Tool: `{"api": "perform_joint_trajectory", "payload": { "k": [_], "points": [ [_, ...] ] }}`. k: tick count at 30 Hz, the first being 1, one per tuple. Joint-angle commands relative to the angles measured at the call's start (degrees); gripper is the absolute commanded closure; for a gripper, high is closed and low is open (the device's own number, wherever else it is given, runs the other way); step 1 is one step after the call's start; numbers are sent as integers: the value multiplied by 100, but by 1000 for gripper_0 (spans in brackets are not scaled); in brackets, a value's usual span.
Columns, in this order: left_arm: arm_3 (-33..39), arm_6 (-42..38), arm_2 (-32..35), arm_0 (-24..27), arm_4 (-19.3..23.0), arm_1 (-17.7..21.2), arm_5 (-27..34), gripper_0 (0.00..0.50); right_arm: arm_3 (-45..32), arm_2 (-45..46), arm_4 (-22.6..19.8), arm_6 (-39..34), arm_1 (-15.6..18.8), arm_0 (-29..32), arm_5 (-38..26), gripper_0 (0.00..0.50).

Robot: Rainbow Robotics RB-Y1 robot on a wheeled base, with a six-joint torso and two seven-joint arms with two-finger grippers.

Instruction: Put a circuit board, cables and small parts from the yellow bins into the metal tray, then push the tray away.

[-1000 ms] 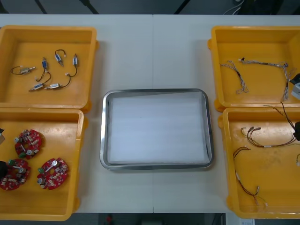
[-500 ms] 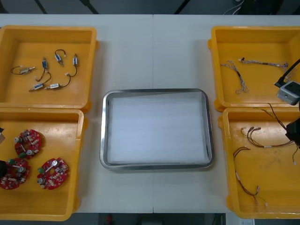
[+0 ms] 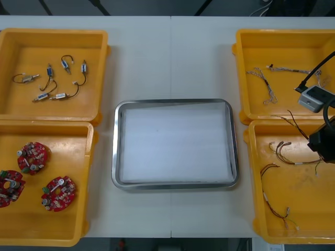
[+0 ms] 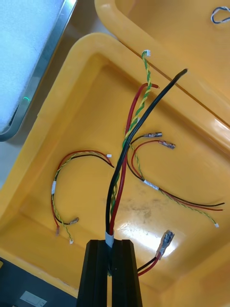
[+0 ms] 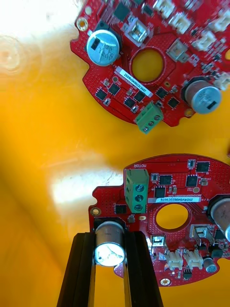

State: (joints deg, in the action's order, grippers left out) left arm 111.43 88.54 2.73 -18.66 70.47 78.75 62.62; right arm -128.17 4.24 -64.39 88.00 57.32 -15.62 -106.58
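Since 1 s ago R arm has come in over near-right yellow bin (image 3: 303, 209); I see R gripper (image 4: 111, 242) clenched on a black/red/yellow cable (image 4: 125, 144) bundle. L gripper (image 5: 109, 236) grips the silver can (image 5: 109, 252) on a circuit board (image 5: 196, 211) in near-left bin (image 3: 68, 219); board has shifted toward table edge. Metal tray (image 3: 118, 157) sits between bins.

The right gripper (image 4: 113, 243) has come inward, its cable (image 4: 113, 206) lifted (one circuit board (image 3: 9, 187) slid leftward).
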Motion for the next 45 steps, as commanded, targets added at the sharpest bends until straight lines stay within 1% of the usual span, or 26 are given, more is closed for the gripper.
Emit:
{"api": "perform_joint_trajectory", "payload": {
  "k": [1,5,7,11,14,17,19,20,22,23,25,26,27,29,32,35,38,40,41,42,43,44,45],
  "points": [
    [248,-162,729,-428,441,501,102,500,-138,-196,-91,77,227,-240,103,500],
    [344,-144,1247,-446,626,501,497,500,-147,-222,-100,77,227,-257,155,500],
    [450,-180,1537,-446,626,501,735,500,-147,-231,-100,77,219,-257,164,500],
    [555,-267,1810,-393,687,483,989,500,-138,-231,-109,68,219,-257,155,500],
    [582,-391,1827,-121,757,457,1209,500,-147,-240,-100,15,219,-257,147,500],
    [643,-777,1801,248,793,422,1517,500,-147,-240,-100,15,219,-257,147,500],
    [714,-1085,1678,635,801,378,1807,500,-147,-240,-100,15,219,-257,147,500],
    [731,-1173,1634,741,801,378,1877,500,-147,-240,-100,15,219,-257,147,500],
    [793,-1524,1432,1189,801,369,2106,500,-147,-240,-100,15,219,-257,147,500],
    [810,-1621,1379,1294,801,369,2158,500,-147,-240,-100,15,219,-257,147,500],
    [863,-2008,1168,1725,819,369,2352,500,-147,-240,-100,15,219,-257,147,500],
    [881,-2104,1089,1830,819,360,2378,500,-147,-240,-100,15,219,-257,147,500],
    [889,-2289,957,2041,819,342,2448,500,-147,-240,-100,15,219,-257,147,500],
    [916,-2667,632,2490,828,246,2571,500,-147,-240,-100,15,219,-257,147,500],
    [925,-3071,342,2938,801,88,2765,500,-147,-240,-100,15,219,-257,147,500],
    [1109,-3924,-124,3562,573,-202,3081,500,-147,-240,-100,15,219,-257,147,500],
    [1320,-4539,-484,3940,344,-369,3266,500,-147,-240,-100,15,219,-257,147,500],
    [1452,-5154,-871,4283,204,-572,3345,500,-147,-240,-100,15,219,-257,147,500],
    [1505,-5392,-1038,4414,107,-668,3380,500,-147,-240,-100,15,219,-257,147,500],
    [1505,-5392,-1038,4414,107,-668,3380,500,-147,-240,-100,15,219,-257,147,500],
    [1557,-5699,-1223,4573,-51,-818,3415,500,-147,-240,-100,15,219,-257,147,500],
    [1566,-5787,-1284,4608,-95,-870,3424,500,-147,-240,-100,15,219,-257,147,500],
    [1592,-6007,-1442,4713,-218,-1029,3450,500,-147,-240,-100,15,219,-257,147,500]
  ]
}}
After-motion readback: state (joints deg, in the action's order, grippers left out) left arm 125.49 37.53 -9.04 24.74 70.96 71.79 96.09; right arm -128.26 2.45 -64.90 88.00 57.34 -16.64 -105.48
